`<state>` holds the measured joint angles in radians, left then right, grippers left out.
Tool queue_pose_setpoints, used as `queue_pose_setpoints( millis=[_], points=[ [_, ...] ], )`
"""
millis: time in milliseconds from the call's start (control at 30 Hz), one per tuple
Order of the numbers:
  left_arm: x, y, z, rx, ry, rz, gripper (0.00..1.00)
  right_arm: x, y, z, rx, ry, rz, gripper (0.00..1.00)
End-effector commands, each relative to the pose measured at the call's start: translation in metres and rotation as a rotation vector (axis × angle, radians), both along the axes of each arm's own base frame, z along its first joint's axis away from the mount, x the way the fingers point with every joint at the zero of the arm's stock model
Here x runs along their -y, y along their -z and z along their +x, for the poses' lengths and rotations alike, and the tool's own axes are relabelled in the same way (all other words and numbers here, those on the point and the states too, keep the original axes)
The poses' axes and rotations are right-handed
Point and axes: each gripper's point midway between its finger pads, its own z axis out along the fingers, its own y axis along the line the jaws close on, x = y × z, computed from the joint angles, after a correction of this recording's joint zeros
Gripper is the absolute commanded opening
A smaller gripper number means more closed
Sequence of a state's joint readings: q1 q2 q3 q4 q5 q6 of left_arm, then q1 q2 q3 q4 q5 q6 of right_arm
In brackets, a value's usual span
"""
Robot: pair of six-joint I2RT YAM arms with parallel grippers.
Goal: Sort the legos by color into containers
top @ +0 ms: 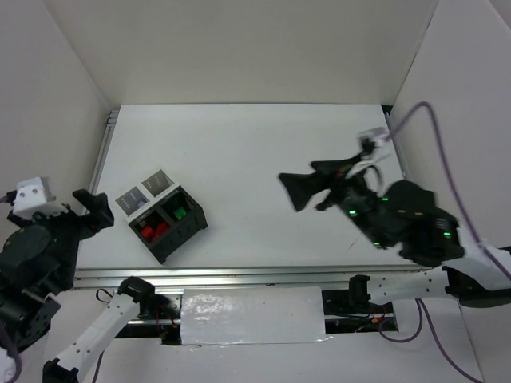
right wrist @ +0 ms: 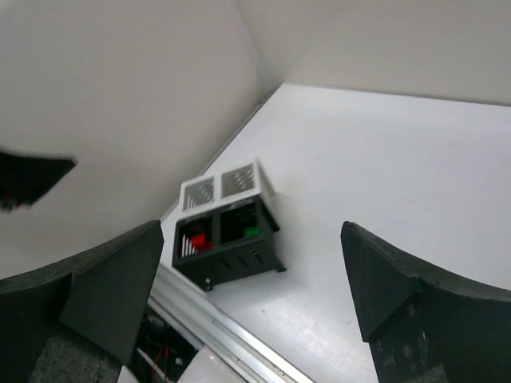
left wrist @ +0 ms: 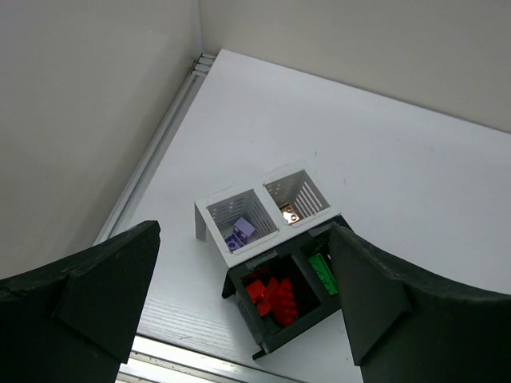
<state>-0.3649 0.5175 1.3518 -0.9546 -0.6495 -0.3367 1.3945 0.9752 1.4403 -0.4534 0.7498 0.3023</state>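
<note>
Left end effector and right end effector gape wide, empty — legos sit in containers.

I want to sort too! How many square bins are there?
4: black plastic bin holding red bricks; second black bin holding green brick; pale grey bin holding lilac brick; second pale grey bin beside it.

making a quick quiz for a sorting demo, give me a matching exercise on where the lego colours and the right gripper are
1 red plastic lego bricks
2 green plastic lego brick
3 pale lilac plastic lego brick
4 black two-finger right gripper

a light grey compartment
b open, holding nothing, over the white table
c black compartment on the left arm's side
d black compartment nearer the table's middle

Pairs: 1-c, 2-d, 3-a, 4-b
</note>
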Motion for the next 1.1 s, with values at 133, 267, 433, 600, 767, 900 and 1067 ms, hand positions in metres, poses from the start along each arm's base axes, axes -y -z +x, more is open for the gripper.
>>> queue_pose_setpoints(
  millis=[133, 267, 433, 600, 767, 900, 1067],
  points=[
    [-0.014, -0.01, -0.046, 0.093, 0.032, -0.006, 1.0, 0.154, 0.008, -0.004, -0.082, 0.215, -0.047, 1.0],
    [-0.025, -0.012, -0.071, 0.138, 0.015, -0.053, 1.0, 0.215, -0.006, -0.012, -0.123, 0.26, 0.027, 1.0],
    [-0.03, -0.004, -0.076, 0.146, -0.013, -0.084, 1.0, 0.266, 0.0, -0.021, -0.136, 0.269, 0.099, 1.0],
    [-0.025, 0.003, -0.069, 0.143, 0.003, -0.081, 0.99, 0.278, 0.008, -0.027, -0.137, 0.244, 0.154, 1.0],
    [-0.025, 0.008, -0.064, 0.129, -0.008, -0.073, 1.0, 0.277, 0.011, -0.027, -0.136, 0.241, 0.16, 1.0],
    [-0.024, 0.01, -0.063, 0.123, -0.006, -0.065, 1.0, 0.276, 0.01, -0.028, -0.13, 0.227, 0.179, 1.0],
    [-0.024, 0.008, -0.061, 0.133, -0.006, -0.06, 0.99, 0.275, 0.01, -0.026, -0.107, 0.237, 0.179, 1.0]
  ],
)
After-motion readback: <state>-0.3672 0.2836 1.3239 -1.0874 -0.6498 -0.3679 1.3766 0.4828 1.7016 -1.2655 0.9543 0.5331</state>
